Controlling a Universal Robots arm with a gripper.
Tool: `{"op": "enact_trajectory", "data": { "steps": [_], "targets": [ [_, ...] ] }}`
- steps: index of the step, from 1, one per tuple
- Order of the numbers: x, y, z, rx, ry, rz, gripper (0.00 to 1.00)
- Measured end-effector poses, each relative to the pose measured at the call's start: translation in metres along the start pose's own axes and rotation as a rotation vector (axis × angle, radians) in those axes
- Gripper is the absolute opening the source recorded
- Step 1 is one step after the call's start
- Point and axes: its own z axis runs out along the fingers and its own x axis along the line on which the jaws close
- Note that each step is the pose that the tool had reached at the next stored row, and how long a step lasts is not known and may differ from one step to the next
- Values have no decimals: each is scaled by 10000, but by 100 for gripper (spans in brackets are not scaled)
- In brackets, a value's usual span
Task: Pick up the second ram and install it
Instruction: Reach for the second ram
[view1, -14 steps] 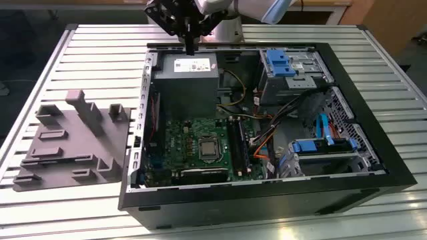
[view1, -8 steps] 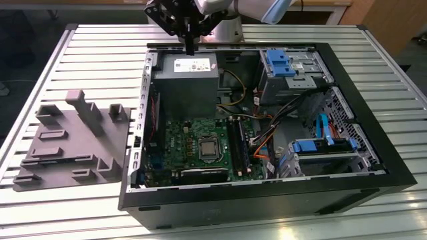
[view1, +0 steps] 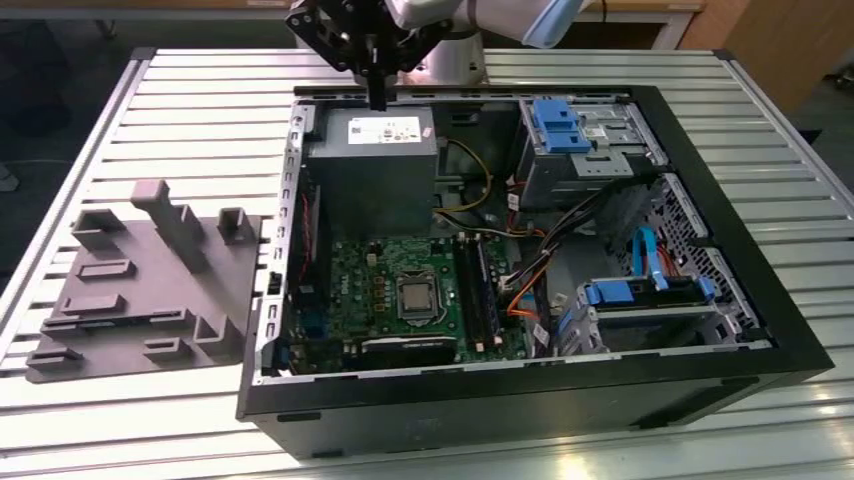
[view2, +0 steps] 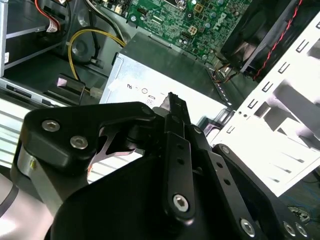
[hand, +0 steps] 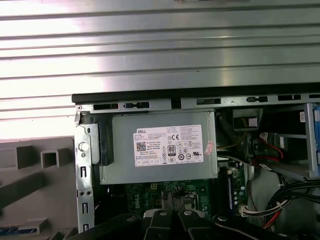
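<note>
Slatted metal table (view1: 174, 110) bearing an open computer case (view1: 787, 340), with a grey moulded fixture (view1: 134, 290) beside it on the exterior view's left. The gripper (view1: 379, 100) hangs over the far edge of the case, above the boxed power supply (view1: 367, 170). In the second wrist view its fingers (view2: 175, 145) are drawn together, and no board can be seen between them.

A thin dark stick stands in the long holder on the fixture. The ram slots (view1: 478, 290) lie just to the exterior view's right of the processor socket (view1: 416, 297). Dark and green strips run along them, but the second ram is not yet seated among them.

The governing relation is this: from the gripper, the slots lie toward the near side of the case and slightly to the exterior view's right, past the power supply and well apart from the fingertips. Their long axis runs from far to near, roughly parallel to the case's side walls. By judgement, a stick would have to be aligned edge-on with that axis to seat
</note>
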Motion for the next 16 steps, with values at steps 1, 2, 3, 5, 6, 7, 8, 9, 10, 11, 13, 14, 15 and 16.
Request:
{"op": "enact_trajectory", "data": {
  "steps": [1, 2, 3, 5, 6, 7, 8, 9, 10, 11, 13, 14, 15, 16],
  "targets": [
    [11, 0, 0, 0, 0, 1, 11],
    [20, -1, 0, 0, 0, 0, 11],
    [30, -2, -1, 0, 0, 0, 11],
    [53, -4, -1, 1, 0, -1, 11],
    [65, -5, -1, 0, 0, 0, 11],
    [77, -5, -2, 0, 0, 0, 11],
    [89, -6, -2, 0, 0, 0, 11],
    [102, -7, -2, 0, 0, 1, 11],
    [116, -8, -3, 0, 0, 1, 11],
    [129, -9, -3, 0, 0, 0, 11],
    [159, -11, -4, 1, 0, 0, 11],
    [173, -13, -4, 0, 0, 0, 11],
    [186, -14, -5, 0, 0, 0, 11],
    [200, -15, -5, 1, 0, -1, 11]
  ]
}}
